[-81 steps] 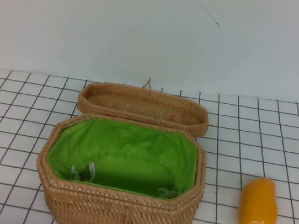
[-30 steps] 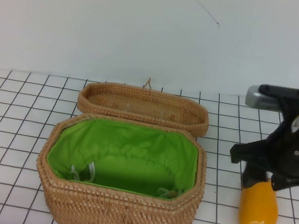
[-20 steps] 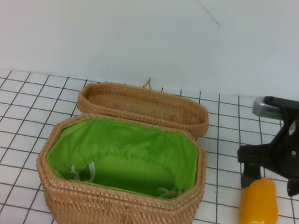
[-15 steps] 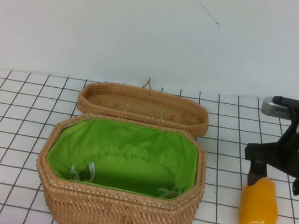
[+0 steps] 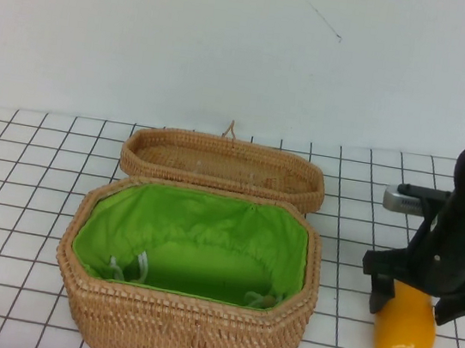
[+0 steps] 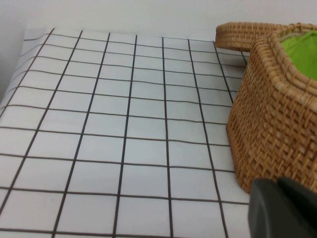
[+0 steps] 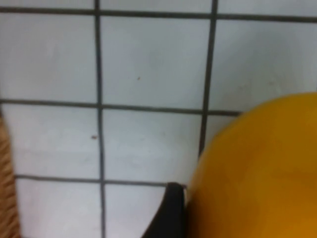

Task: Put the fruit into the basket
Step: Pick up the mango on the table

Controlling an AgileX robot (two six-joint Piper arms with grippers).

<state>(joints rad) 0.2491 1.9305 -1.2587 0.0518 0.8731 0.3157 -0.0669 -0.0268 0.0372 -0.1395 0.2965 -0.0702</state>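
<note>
The mango-like fruit sits on the grid-lined table, near the front edge, to the right of the wicker basket and apart from it. The right gripper is down over the fruit's far end, fingers spread to either side, not clamped as far as I can tell. That glossy skin could squirt out if the squeeze lands off-centre. Open lid lies behind the basket. Left gripper is parked beside the basket's left end, can't tell its state

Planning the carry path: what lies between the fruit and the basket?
In the high view, only bare grid-lined table separates the fruit from the basket; the right gripper sits over the fruit.
</note>
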